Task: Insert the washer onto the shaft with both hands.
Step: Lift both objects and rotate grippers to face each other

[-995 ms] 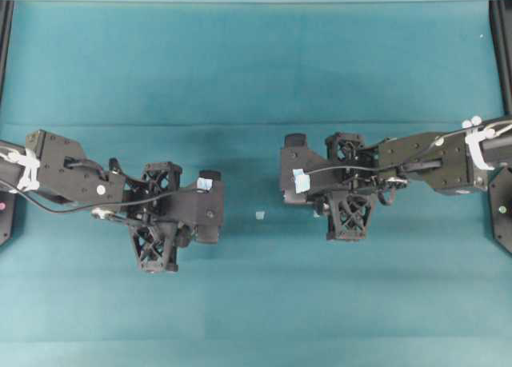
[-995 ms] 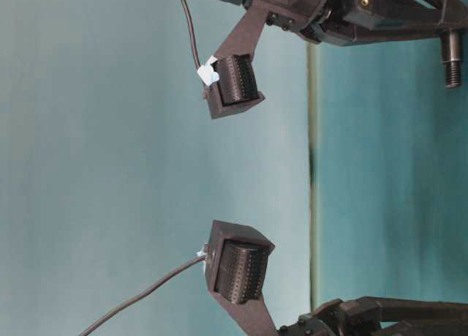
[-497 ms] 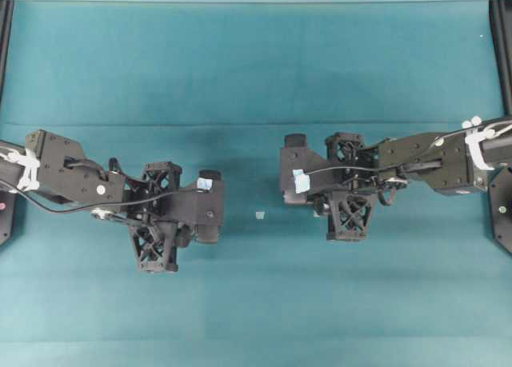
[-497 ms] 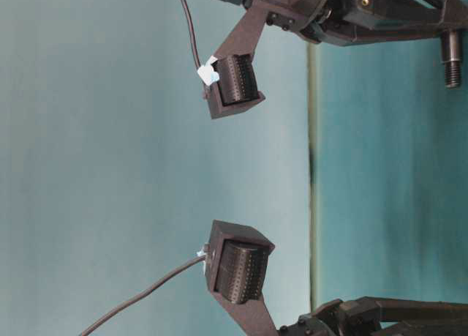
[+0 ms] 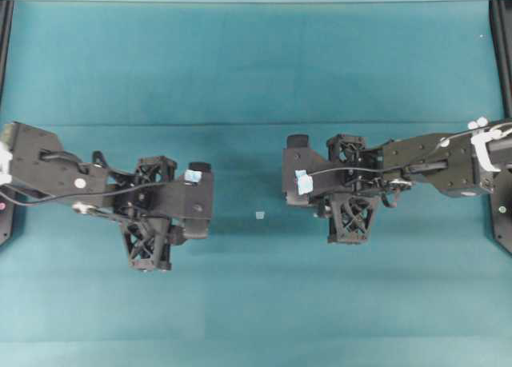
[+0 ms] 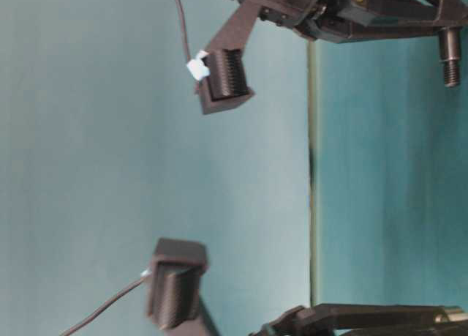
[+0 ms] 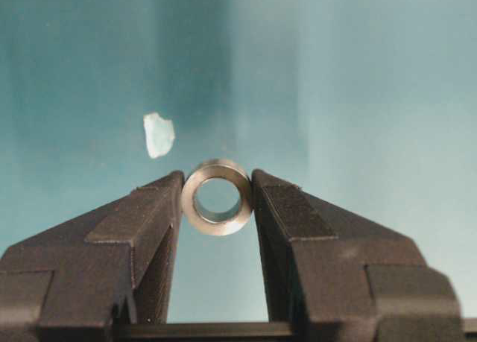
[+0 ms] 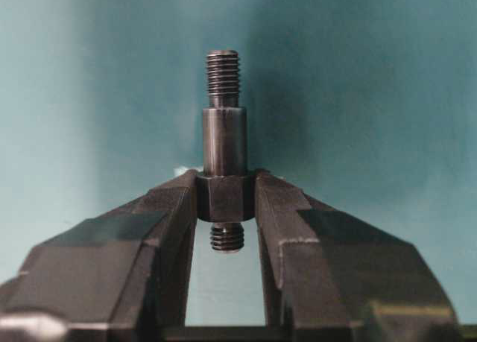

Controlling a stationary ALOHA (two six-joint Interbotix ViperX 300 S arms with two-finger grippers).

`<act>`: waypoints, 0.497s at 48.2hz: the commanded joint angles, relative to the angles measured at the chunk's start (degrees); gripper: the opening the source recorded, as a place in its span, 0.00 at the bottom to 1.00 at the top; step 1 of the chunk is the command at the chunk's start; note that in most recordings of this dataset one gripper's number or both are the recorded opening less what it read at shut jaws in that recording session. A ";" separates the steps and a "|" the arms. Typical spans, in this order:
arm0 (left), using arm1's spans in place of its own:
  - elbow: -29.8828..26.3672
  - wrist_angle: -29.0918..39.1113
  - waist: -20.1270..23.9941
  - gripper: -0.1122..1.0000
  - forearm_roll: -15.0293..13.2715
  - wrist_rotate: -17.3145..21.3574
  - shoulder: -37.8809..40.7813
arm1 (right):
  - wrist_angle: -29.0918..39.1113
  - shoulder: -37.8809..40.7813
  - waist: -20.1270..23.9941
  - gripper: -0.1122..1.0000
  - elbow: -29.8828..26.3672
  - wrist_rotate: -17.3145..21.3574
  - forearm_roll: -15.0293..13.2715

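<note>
From overhead, my left tool [image 5: 210, 209] sits on the left of the teal counter [image 5: 256, 71] and my right tool [image 5: 282, 179] on the right, their tips facing each other across a gap; a small pale tape scrap [image 5: 259, 215] lies on the counter between them, nearer the left tool's line. From this height I cannot make out what either tool carries. In the table-level view, which is turned on its side, one tool's black ribbed wrist-camera housing with a pale blue tag [image 6: 194, 68] shows at the top and another, blurred, at the bottom; the threaded end of the shaft [image 6: 450, 56] pokes out at the upper right, I think, though the angle is poor. My left wrist view is plain: the left tool [image 7: 217, 200] is gripping the washer [image 7: 217, 197] between its two fingertips, the ring's hole facing the camera, with the tape scrap [image 7: 158, 134] on the counter beyond and to the left. My right wrist view shows the right tool [image 8: 225, 197] clamped on the shaft [image 8: 223, 144] at its thick hexagonal collar, the smooth section and long threaded end pointing away from me and a short threaded stub showing on the near side of the fingers.
</note>
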 commanded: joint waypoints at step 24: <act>6.06 -18.28 0.09 0.42 0.18 -0.09 -5.54 | -21.09 -7.29 3.16 0.10 6.59 8.09 2.11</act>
